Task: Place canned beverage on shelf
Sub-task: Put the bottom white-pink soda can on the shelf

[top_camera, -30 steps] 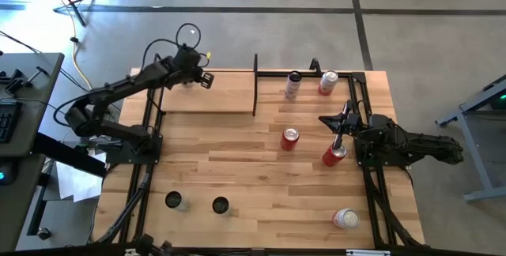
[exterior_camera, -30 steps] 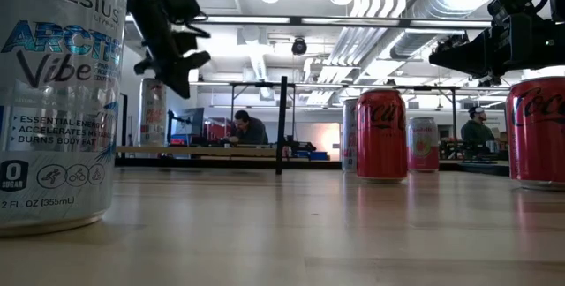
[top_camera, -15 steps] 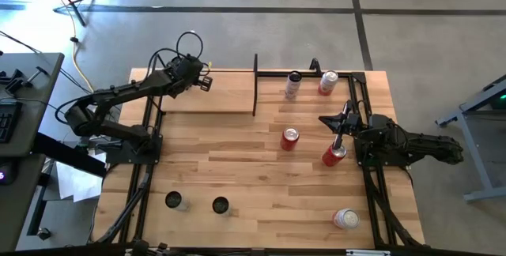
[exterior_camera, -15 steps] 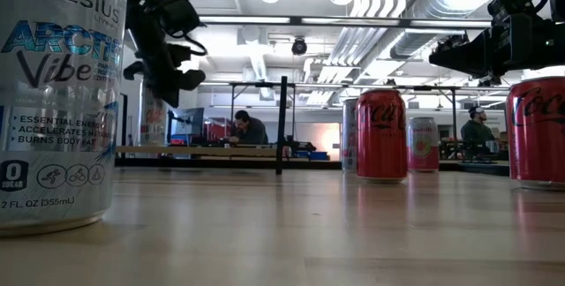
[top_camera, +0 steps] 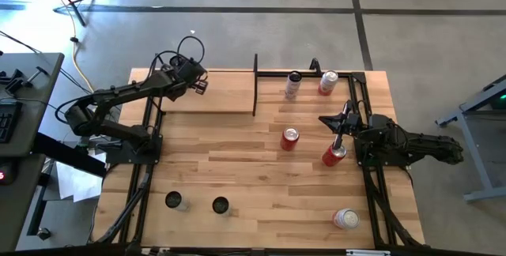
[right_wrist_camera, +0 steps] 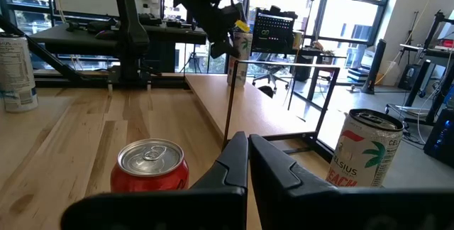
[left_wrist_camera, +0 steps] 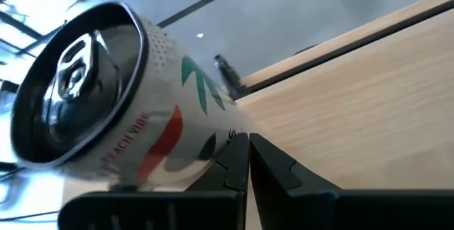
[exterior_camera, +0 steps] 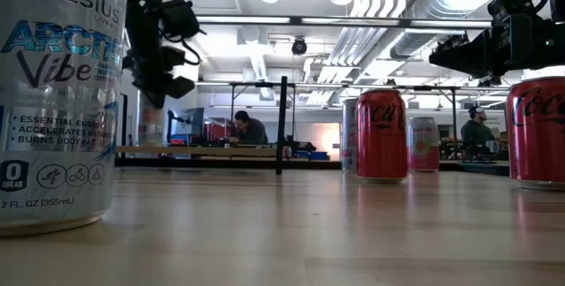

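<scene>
Left gripper (top_camera: 198, 82) is closed and empty near a white can (left_wrist_camera: 106, 95), over the shelf's (top_camera: 213, 102) back-left corner. Right gripper (top_camera: 336, 122) sits closed and empty over the counter (top_camera: 253, 177).

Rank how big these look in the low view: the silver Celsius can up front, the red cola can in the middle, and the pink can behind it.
1. Silver Celsius can, largest only because it is nearest the camera.
2. Red cola can.
3. Pink can, farthest back, so true sizes stay unsure.
</scene>
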Robot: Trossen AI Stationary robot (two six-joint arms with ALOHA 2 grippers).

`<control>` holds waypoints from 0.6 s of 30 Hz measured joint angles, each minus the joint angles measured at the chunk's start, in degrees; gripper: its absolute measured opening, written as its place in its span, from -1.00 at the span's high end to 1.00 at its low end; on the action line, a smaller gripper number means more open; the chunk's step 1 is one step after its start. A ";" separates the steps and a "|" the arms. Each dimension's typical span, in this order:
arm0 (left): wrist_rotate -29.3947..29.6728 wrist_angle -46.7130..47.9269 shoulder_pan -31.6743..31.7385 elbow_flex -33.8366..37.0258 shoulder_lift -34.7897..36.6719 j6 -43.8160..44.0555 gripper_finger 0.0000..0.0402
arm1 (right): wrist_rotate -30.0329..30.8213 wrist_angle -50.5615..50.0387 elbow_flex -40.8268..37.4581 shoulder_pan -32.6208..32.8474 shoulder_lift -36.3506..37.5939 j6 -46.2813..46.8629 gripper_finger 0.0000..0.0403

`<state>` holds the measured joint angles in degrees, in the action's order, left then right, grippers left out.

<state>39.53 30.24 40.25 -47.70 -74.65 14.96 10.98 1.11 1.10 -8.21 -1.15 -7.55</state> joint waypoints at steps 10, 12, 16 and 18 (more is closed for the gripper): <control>4.52 4.63 -2.80 0.00 1.75 1.79 0.97 | 0.00 0.00 -0.01 0.00 0.01 0.00 1.00; 4.43 5.23 -3.48 0.00 2.39 2.38 0.97 | 0.00 -0.01 -0.01 -0.01 0.01 0.00 1.00; 0.86 5.11 -4.22 0.01 2.68 0.56 0.97 | 0.00 -0.01 0.00 0.00 0.01 0.00 1.00; -0.04 2.87 -4.11 0.02 2.01 -0.04 0.97 | 0.00 0.00 -0.01 0.00 0.01 0.00 1.00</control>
<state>39.49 33.11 36.14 -47.68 -72.64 14.92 10.98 1.12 1.09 -8.21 -1.15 -7.55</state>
